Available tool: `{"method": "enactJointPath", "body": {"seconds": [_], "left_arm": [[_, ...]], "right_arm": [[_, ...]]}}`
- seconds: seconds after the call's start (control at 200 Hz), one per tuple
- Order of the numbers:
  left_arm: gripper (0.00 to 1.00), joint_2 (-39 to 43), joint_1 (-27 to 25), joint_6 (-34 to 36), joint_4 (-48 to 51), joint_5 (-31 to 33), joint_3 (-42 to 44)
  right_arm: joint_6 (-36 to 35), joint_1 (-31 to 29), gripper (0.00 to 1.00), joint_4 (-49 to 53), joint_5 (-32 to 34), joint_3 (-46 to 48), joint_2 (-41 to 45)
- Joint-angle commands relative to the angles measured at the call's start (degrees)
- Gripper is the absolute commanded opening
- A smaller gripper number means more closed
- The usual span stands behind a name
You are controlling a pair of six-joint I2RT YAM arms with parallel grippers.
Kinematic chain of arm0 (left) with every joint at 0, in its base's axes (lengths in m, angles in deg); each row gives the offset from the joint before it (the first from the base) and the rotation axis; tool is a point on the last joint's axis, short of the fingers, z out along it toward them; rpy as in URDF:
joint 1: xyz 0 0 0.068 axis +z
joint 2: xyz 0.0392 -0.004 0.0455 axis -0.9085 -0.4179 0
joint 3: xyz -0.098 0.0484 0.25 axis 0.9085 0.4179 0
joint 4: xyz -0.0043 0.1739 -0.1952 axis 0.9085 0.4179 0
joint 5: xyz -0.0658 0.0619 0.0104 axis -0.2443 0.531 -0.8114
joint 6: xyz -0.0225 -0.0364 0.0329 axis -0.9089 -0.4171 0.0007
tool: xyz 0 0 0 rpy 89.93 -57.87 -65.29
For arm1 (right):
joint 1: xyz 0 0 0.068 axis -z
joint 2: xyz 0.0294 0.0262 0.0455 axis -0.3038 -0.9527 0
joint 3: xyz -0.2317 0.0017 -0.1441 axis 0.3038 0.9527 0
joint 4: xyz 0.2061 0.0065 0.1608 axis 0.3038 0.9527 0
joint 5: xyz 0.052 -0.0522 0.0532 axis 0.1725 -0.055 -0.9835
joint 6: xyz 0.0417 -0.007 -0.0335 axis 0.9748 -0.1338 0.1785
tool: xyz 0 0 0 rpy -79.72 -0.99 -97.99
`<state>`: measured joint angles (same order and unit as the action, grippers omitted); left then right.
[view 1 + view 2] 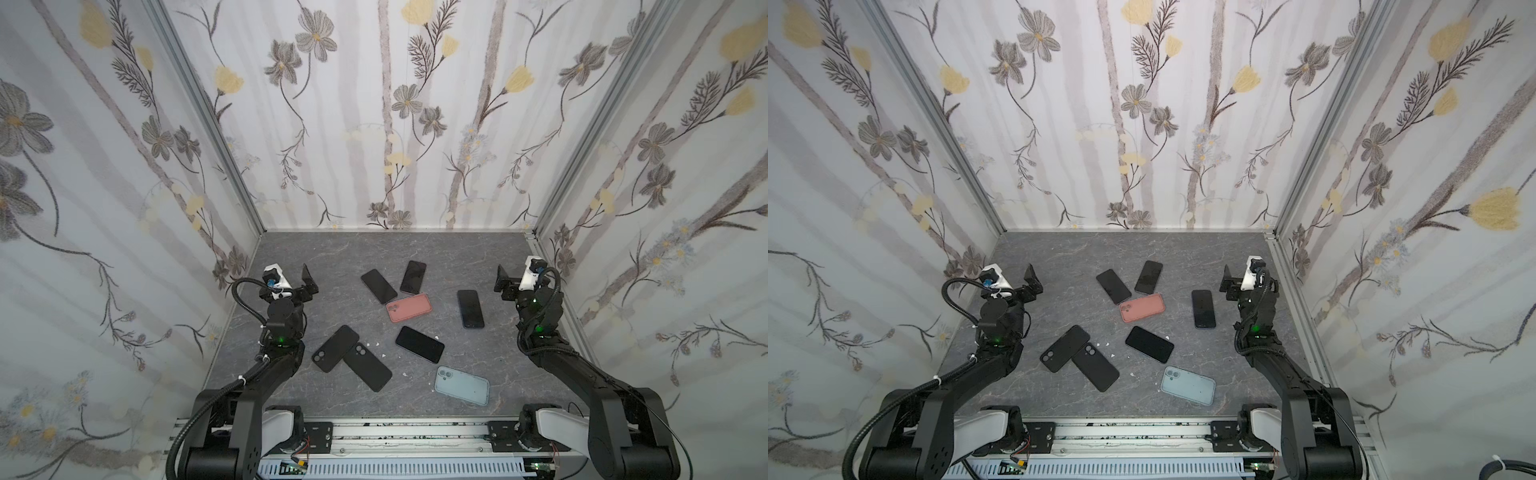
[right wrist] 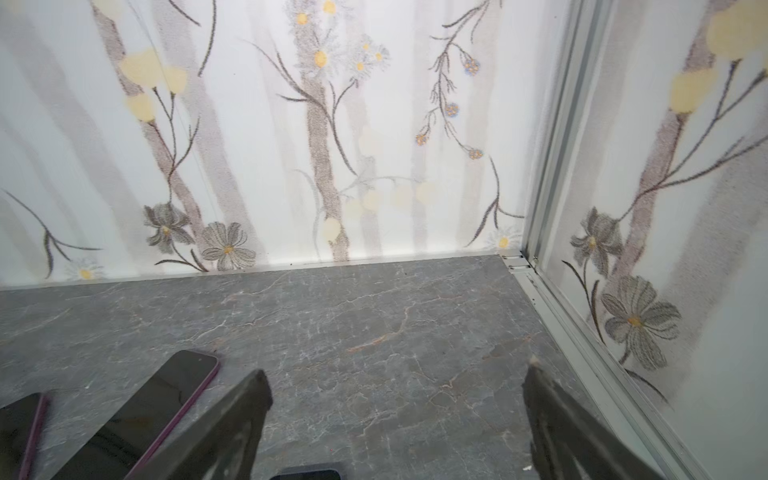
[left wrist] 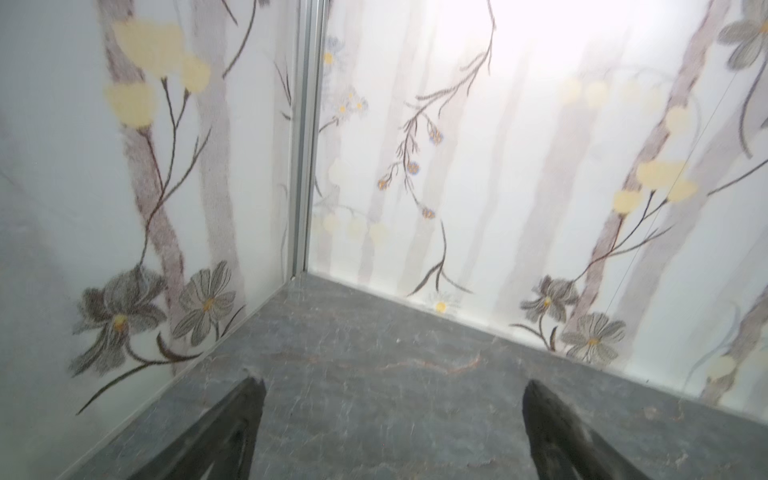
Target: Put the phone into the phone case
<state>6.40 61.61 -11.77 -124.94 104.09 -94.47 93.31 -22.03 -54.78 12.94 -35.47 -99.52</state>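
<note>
1. Nearest, right of centre: light-blue phone case [image 1: 462, 385], apparently empty. Near left: two touching black cases [image 1: 334, 348].
2. Centre: phone [image 1: 419, 344] lying flat, screen up. It is probably stiff, slick and breakable, so pinch its long edges.
3. Farther: pink case [image 1: 408, 308], hollow side up, empty.
4. Far sides: left gripper [image 3: 395, 384] and right gripper [image 2: 395, 374], fingers spread, holding nothing.

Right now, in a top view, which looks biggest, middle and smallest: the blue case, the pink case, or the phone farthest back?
Largest: blue case.
Then pink case.
Smallest: phone farthest back.
The blue case lies nearest the camera, so real sizes may be closer.
</note>
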Motion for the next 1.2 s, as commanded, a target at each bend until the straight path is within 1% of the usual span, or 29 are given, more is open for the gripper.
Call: {"method": "enactJointPath", "body": {"seconds": [0.0, 0.09, 0.15, 0.24, 0.3, 0.375, 0.505, 0.699, 0.814, 0.879, 0.974, 1.034, 1.094, 1.169, 1.194], "left_arm": [[0.94, 3.91, -0.81, -6.17, 12.85, -3.3, -5.0], [0.92, 6.71, -1.73, -8.99, 20.77, -6.05, -10.17], [0.9, 7.96, -2.42, -12.69, 25.44, -6.85, -13.36], [0.88, 8.4, -3.62, -16.89, 31.54, -10.84, -17.88], [0.88, 8.03, -5.02, -18.17, 35.31, -13.37, -20.72], [0.86, 7.0, -7.8, -17.91, 40.14, -15.68, -24.46], [0.86, 4.99, -13.96, -15.05, 46.86, -18.27, -29.25], [0.86, 3.0, -23.15, -10.51, 54.46, -21.72, -31.07], [0.85, 2.07, -28.07, -9.17, 59.72, -20.18, -30.71], [0.82, 1.29, -31.08, -9.13, 61.28, -19.2, -29.73], [0.82, -1.09, -35.42, -9.26, 62.97, -16.7, -28.71], [0.8, -3.23, -36.93, -11.06, 63.74, -15.44, -28.51], [0.78, -5.47, -37.82, -13.14, 64.15, -15.51, -28.43], [0.78, -7.03, -38.8, -14.84, 63.58, -15.56, -27.92], [0.77, -8.74, -39.08, -15.32, 63.15, -15.43, -27.72]], "right_arm": [[0.36, -3.07, 0.93, 15.62, 0.33, -4.69, 2.16], [1.75, -5.57, 0.92, 22.9, 0.21, -8.5, 3.9], [3.75, -6.81, 0.9, 27.59, -0.11, -10.83, 4.9], [7.05, -8.13, 0.88, 33.37, -1.72, -13.61, 6.02], [8.98, -9.26, 0.86, 37.2, -2.5, -15.45, 6.4], [10.95, -11.11, 0.84, 41.54, -2.86, -18.5, 6.71], [13.24, -14.61, 0.83, 45.9, -3.44, -20.73, 8.03], [15.43, -19.62, 0.8, 53.06, -3.65, -24.27, 8.9], [16.04, -22.85, 0.78, 56.08, -3.43, -25.3, 9.34], [16.4, -24.01, 0.77, 58.51, -2.83, -26.05, 8.61], [17.15, -25.19, 0.76, 60.81, -2.83, -26.35, 6.91], [17.98, -25.51, 0.75, 62.0, -2.87, -26.6, 5.49], [18.59, -25.56, 0.75, 63.06, -2.91, -26.79, 4.1], [18.98, -25.64, 0.75, 64.23, -2.75, -27.21, 2.46], [19.2, -25.7, 0.75, 64.54, -2.54, -27.27, 2.01]]}}
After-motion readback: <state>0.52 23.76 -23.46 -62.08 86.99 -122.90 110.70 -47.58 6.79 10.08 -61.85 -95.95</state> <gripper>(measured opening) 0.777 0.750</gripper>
